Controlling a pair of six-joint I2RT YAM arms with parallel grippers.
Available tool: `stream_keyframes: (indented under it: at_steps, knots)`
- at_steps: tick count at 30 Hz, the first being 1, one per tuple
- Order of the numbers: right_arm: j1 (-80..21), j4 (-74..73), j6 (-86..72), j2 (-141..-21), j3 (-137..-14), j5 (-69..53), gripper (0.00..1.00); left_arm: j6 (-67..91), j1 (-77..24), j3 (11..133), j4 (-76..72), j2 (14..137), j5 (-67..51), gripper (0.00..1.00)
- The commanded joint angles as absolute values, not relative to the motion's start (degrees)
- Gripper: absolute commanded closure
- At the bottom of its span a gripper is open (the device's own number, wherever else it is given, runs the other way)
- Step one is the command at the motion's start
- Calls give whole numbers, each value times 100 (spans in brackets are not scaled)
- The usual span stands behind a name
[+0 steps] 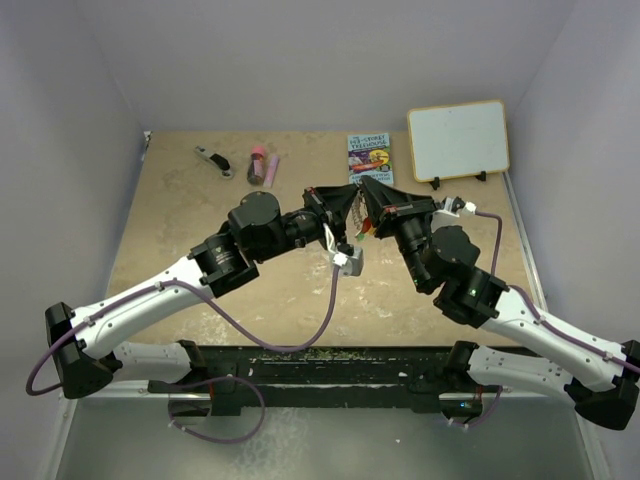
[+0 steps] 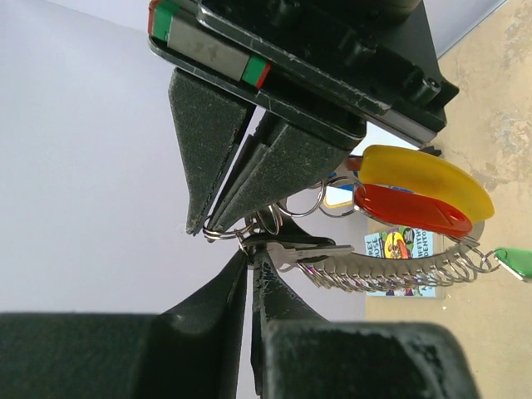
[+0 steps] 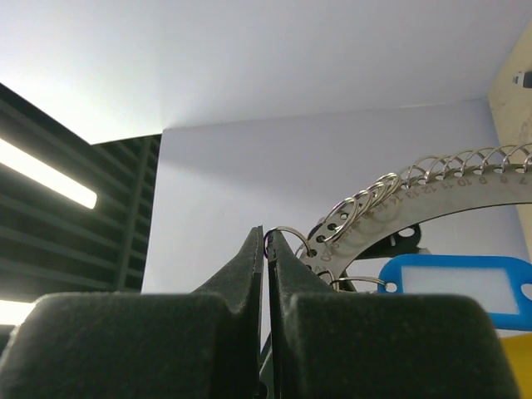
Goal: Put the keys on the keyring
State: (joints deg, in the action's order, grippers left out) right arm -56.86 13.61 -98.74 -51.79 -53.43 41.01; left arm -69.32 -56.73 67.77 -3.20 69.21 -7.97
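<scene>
Right gripper (image 3: 266, 243) is pressed tight, pinching a small split ring (image 3: 288, 235) that hangs off the keyring (image 3: 416, 198). The keyring's silvery perforated band arcs up and away to the right of the fingertips. A blue tag (image 3: 453, 283) dangles just under that band.

Left gripper (image 2: 251, 264) sits opposite, jaws squeezed together too, nipping what looks like the dark end of a small key (image 2: 312, 249) — the tips of both claws are almost touching. From there the keyring stretches off to the right, with a yellow tag (image 2: 424, 179) lying over a red tag (image 2: 407, 214) and a green tag (image 2: 519, 262) at the far end.

From above, the whole bundle hangs in the air between the two wrists, over the table (image 1: 170, 210) — a booklet (image 1: 369, 158) and a whiteboard (image 1: 458, 140) sit well behind.
</scene>
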Motion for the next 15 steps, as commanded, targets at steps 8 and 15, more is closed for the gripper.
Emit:
stream_keyframes:
  at_steps: [8,15]
  knots:
    - [-5693,1417,-9534,-5049,-5584,4351,100,-6078,-5761,7093,-128,6513,-680,69]
    - [-5689,1517,-9101,-5128,-5703,4298,100,-5006,-5760,7477,-185,6598,-744,64]
